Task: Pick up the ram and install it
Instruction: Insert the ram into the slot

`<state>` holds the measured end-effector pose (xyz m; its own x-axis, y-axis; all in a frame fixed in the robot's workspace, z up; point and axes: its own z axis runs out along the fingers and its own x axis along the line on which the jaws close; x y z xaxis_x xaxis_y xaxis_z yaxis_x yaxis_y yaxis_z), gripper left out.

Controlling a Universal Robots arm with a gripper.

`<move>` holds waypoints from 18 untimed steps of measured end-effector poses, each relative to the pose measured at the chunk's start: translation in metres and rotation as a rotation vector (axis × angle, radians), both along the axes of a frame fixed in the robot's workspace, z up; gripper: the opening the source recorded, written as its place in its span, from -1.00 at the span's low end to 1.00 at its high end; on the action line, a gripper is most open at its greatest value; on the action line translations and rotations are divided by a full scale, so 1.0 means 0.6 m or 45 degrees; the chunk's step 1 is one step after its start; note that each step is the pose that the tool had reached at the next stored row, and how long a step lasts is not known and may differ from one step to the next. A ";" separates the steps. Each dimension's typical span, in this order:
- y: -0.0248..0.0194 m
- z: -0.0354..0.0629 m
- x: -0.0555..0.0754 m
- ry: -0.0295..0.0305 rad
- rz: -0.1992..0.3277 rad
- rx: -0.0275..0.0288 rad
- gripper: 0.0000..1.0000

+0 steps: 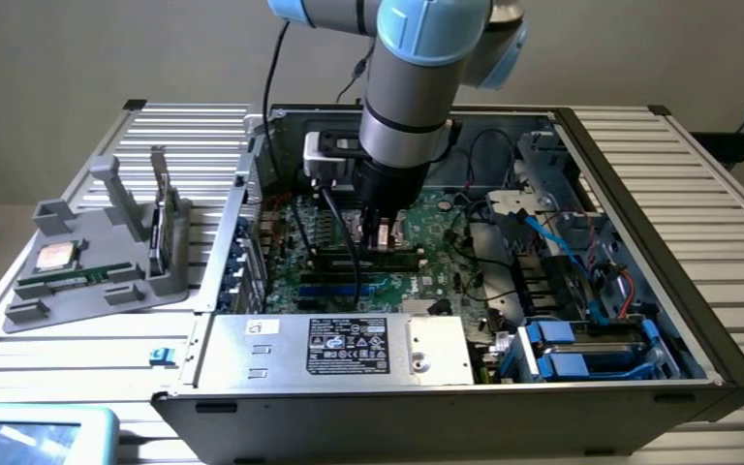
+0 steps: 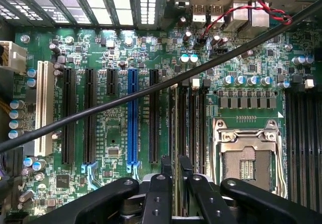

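Observation:
My gripper (image 1: 382, 242) reaches down into the open computer case (image 1: 631, 194), over the motherboard's memory slots (image 2: 193, 118). Its two black fingers (image 2: 162, 183) stand close together, slightly open around the ram (image 1: 398, 256). The ram is a long thin dark-green stick lying level just above the slots in the exterior view. In the wrist view it is edge-on between the fingers, in line with the slot nearest the black expansion slots.
A black cable (image 2: 151, 89) crosses in front of the board. The open silver processor socket (image 2: 246, 158) lies beside the memory slots, and a blue expansion slot (image 2: 132, 118) on the other side. A grey fixture (image 1: 88, 281) holding a processor chip (image 1: 55, 257) stands at the exterior view's left.

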<state>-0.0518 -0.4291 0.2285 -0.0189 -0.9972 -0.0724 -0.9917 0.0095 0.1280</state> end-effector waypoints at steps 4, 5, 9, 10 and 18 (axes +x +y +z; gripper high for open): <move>-0.0004 0.000 0.000 -0.0002 0.000 0.0001 -0.58; -0.0004 0.000 0.000 -0.0002 0.000 0.0001 -0.58; -0.0004 0.000 0.000 -0.0028 0.000 0.0103 -0.44; -0.0005 0.000 0.000 -0.0033 0.000 0.0127 -0.44; -0.0004 0.008 0.000 -0.0038 0.000 0.0244 -0.44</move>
